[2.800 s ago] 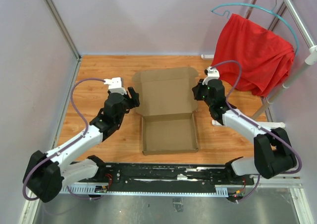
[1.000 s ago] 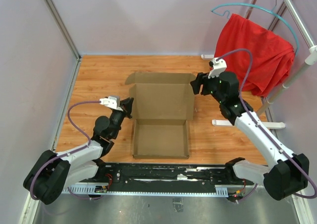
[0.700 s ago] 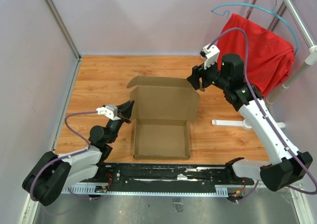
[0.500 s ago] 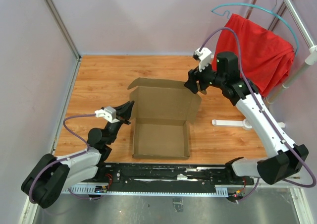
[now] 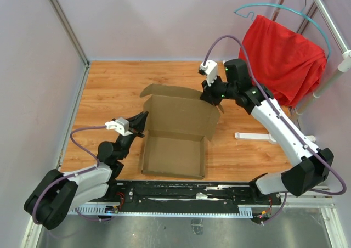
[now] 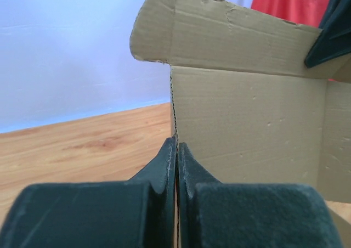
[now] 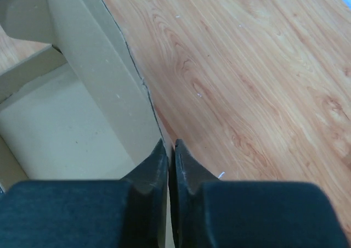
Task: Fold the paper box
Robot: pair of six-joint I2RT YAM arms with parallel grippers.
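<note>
The brown paper box lies open in the middle of the wooden table, its lid panel standing up behind the shallow tray. My left gripper is shut on the lid's left edge. In the left wrist view the cardboard edge runs straight down between the closed left gripper. My right gripper sits at the lid's top right corner. The right wrist view shows the right gripper pinched shut on the edge of the cardboard wall.
A red cloth hangs from a teal hanger on a metal rack at the back right. A white bar lies on the table right of the box. Walls close in the left and back.
My right gripper has swung left and up to the lid's top right corner and closed on it. The box has shifted slightly left. The left gripper has closed on the lid's left edge.
</note>
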